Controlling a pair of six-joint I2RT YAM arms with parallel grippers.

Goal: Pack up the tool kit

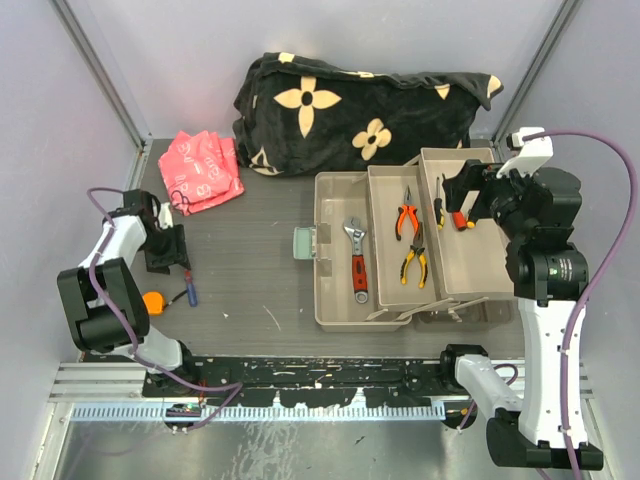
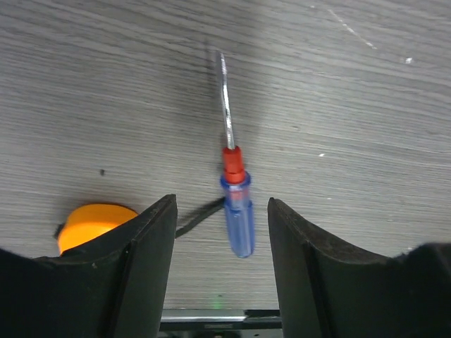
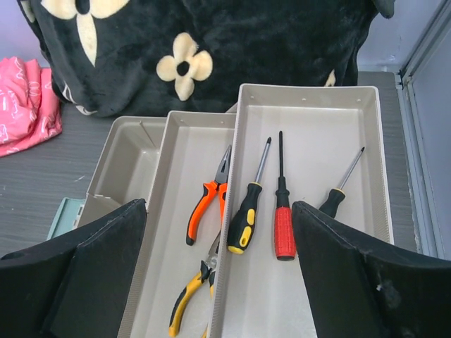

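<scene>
Grey table (image 1: pixel 250 290) bears beige tool kit (image 1: pixel 335 212), trays (image 1: pixel 386 200) folded out.

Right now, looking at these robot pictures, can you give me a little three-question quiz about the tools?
1. True or false: the blue-handled screwdriver with a red collar lies on the grey table, seen between the open fingers of the left gripper.
2. How many screwdrivers lie in the rightmost beige plastic tray?
3. Which tool lies in the leftmost compartment of the beige plastic toolbox?
A) red-handled metal wrench
B) orange tape measure
C) yellow-handled pliers
Key: 1 true; 2 three; 3 A.
</scene>
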